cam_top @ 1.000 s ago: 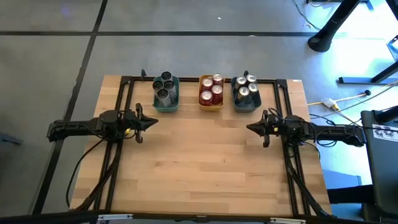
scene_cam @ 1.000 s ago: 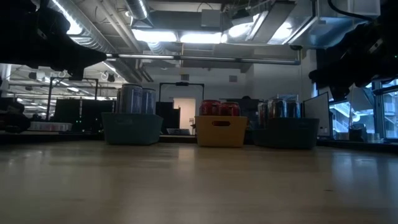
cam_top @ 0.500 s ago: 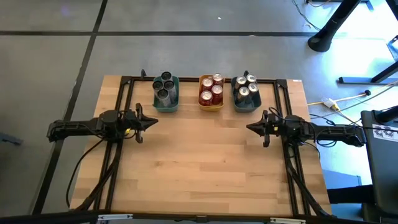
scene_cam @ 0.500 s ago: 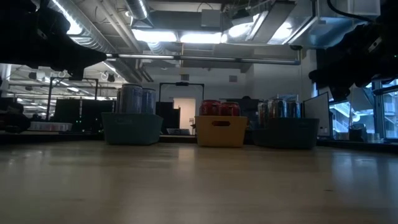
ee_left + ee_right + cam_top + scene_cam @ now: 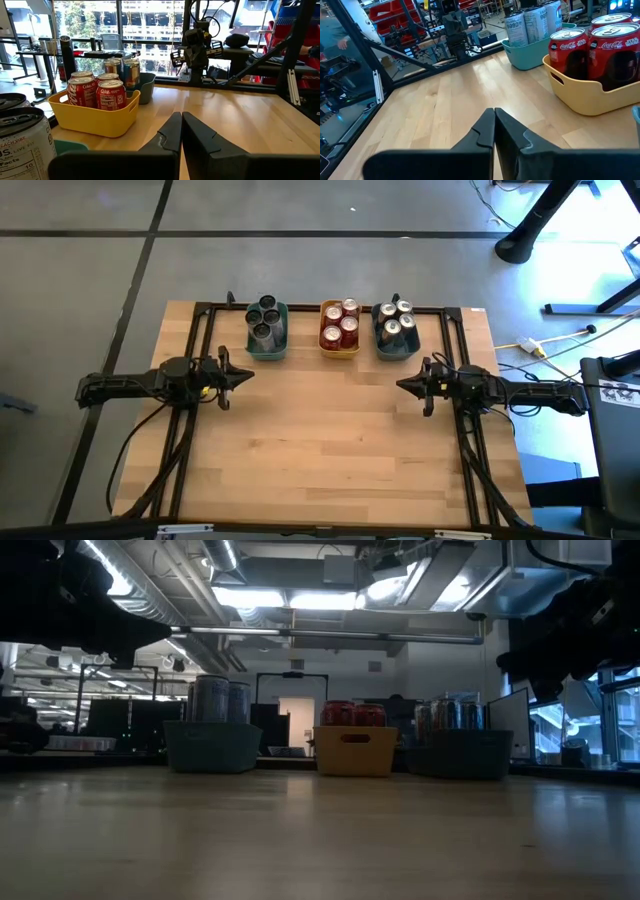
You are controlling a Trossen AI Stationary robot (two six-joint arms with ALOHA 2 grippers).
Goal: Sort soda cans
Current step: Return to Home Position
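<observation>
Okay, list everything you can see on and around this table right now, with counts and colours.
Table: one, light wood, under everything.
Teal bin: one, left end of the row at the far edge.
Yellow bin: one, middle of the row.
Grey-blue bin: one, right end of the row.
Silver-grey cans: four or five, upright in the teal bin.
Red cans: four, upright in the yellow bin.
Dark cans: four, silver tops, in the grey-blue bin.
Left gripper: dark, shut, empty, at the table's left side.
Right gripper: dark, shut, empty, at the right side.
</observation>
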